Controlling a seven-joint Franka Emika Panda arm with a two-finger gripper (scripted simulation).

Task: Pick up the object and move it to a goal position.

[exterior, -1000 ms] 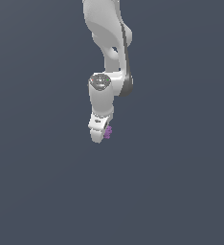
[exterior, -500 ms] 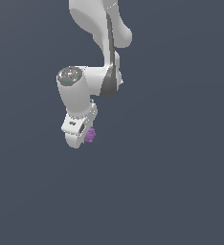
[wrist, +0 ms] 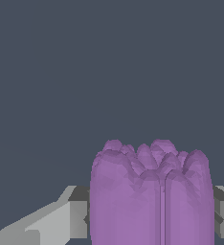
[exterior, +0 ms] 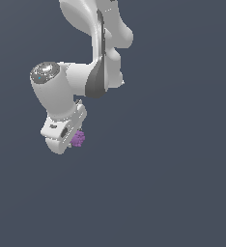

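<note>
The object (exterior: 78, 139) is a small purple lumpy piece, held at the end of my white gripper (exterior: 72, 140), which hangs in the air in the left half of the exterior view. In the wrist view the purple object (wrist: 150, 194) fills the space between my two fingers (wrist: 78, 213), whose pads press on its sides. The gripper is shut on it. No goal marker shows in either view.
Only a plain dark grey background surrounds the arm (exterior: 93, 58) in both views. No other objects, containers or edges are in sight.
The arm has swung toward the exterior view's left and slightly down, carrying the purple object with it. The grip has not changed.
</note>
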